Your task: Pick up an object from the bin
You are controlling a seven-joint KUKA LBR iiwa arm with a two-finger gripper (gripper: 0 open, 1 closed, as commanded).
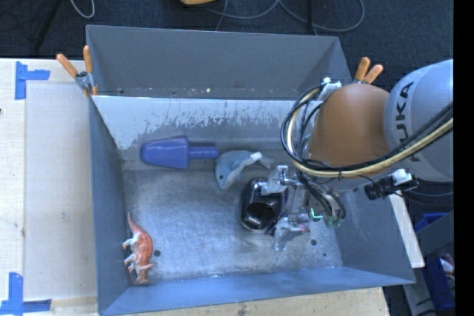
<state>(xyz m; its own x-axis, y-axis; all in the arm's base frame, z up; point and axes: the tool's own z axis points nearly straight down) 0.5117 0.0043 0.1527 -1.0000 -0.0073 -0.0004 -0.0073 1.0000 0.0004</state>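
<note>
Gripper (284,205) is low in the bin (207,78) right now, hard up against the right side of the black object (255,209), a small, dark, glossy, rounded lump on the grey floor. That black object is our marker for everything else. Is the tool clenched or released? I cannot tell from this angle, and I cannot say that it has the lump in its grasp; the two look to be touching, no more than that.

Sweeping across from the left: well to the left of the black object and lower, near the front left corner, an orange toy dinosaur (139,255) lies alone on the floor. Next, up and to the left of the black object, a blue tool with a fat rounded head and a short handle (178,152) lies along the foot of the back wall, handle pointing towards the right. Closer still, just above and a touch left of the black object, sits a pale grey-blue curved plastic piece (233,166), near the black object and close by the end of the blue handle.

Right of the black object comes the wrist, with looping cables (296,138) above it, and behind those the brown-orange cover (348,126) and the pale arm (426,111) coming in from the right.
</note>
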